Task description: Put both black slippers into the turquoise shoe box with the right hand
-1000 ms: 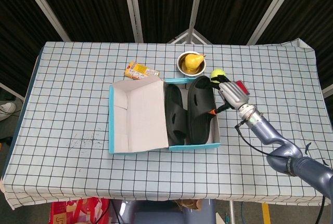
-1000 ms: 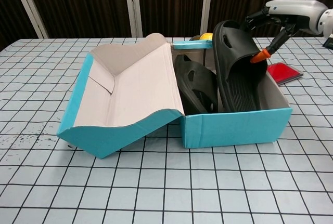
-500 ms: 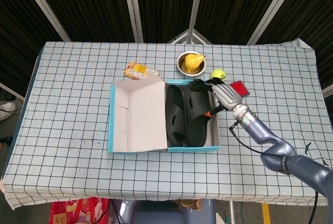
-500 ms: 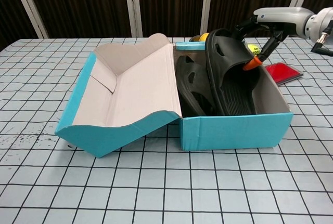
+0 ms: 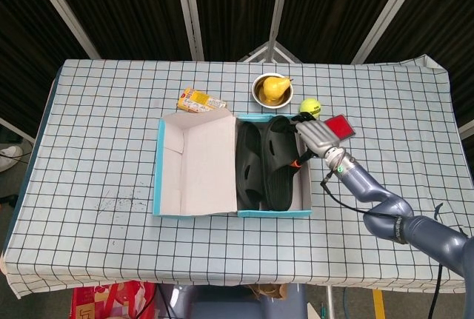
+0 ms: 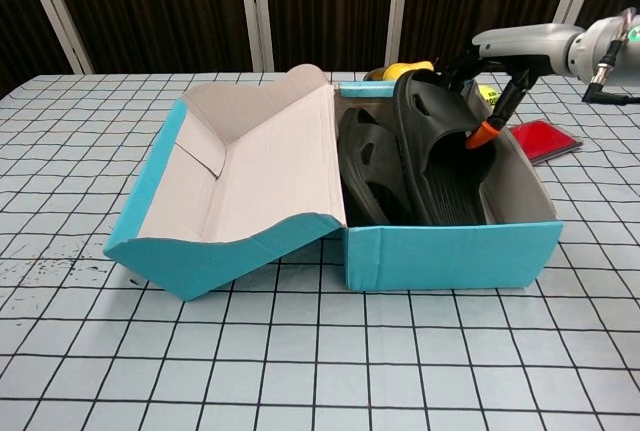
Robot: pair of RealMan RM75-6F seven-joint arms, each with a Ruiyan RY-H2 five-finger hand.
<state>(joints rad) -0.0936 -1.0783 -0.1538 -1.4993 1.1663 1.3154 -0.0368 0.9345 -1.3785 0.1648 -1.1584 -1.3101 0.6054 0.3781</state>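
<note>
Currently the right hand sits at the far right edge of the turquoise shoe box, fingers closed on the back of the right slipper, which lies tilted inside the box against the right wall. Left slipper lies in the box just beside it, touching, with the lid flapped open to the left. Behind the box: bowl with a pear, tennis ball, red card, snack packet; left hand out of frame.

The right arm reaches in from the lower right. Its right hand is palm-down, fingers seemingly curled in a grip.
</note>
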